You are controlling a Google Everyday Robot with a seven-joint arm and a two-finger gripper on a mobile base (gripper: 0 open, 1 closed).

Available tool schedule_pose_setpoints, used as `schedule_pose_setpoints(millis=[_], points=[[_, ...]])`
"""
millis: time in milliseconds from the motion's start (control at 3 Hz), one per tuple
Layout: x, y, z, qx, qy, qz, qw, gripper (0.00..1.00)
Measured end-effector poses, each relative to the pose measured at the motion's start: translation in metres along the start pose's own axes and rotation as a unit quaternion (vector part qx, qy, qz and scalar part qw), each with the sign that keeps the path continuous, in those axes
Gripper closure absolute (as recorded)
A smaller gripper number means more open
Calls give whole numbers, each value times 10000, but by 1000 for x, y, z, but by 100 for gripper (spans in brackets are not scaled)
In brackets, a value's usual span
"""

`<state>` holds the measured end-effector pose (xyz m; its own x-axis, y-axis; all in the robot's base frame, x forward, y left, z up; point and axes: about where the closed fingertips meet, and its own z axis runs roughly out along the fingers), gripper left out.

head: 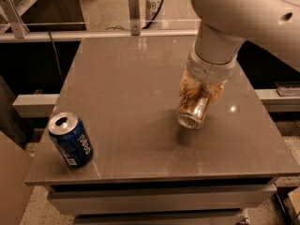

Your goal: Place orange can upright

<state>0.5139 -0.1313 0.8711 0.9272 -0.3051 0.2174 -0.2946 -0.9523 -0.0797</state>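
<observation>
The orange can [193, 109] has a copper-orange body and a silver rim. It hangs tilted, with its silver end facing down and toward the camera, a little above the grey table [131, 93]. My gripper [200, 93] comes down from the white arm at the upper right and is shut on the can's upper part. The can's shadow lies on the table just below it.
A blue can [71, 139] stands upright near the table's front left corner. The table's front edge runs just below it. A metal rail [93, 34] and an upright post [134, 13] lie beyond the far edge.
</observation>
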Motion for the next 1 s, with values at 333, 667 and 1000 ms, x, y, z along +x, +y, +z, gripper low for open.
schedule_pose_setpoints(millis=[333, 667, 1000], points=[[15, -1, 3, -159, 66, -336, 9993, 100], [30, -3, 2, -32, 52, -811, 9967, 100], [36, -9, -2, 274, -154, -1530, 9877, 100]])
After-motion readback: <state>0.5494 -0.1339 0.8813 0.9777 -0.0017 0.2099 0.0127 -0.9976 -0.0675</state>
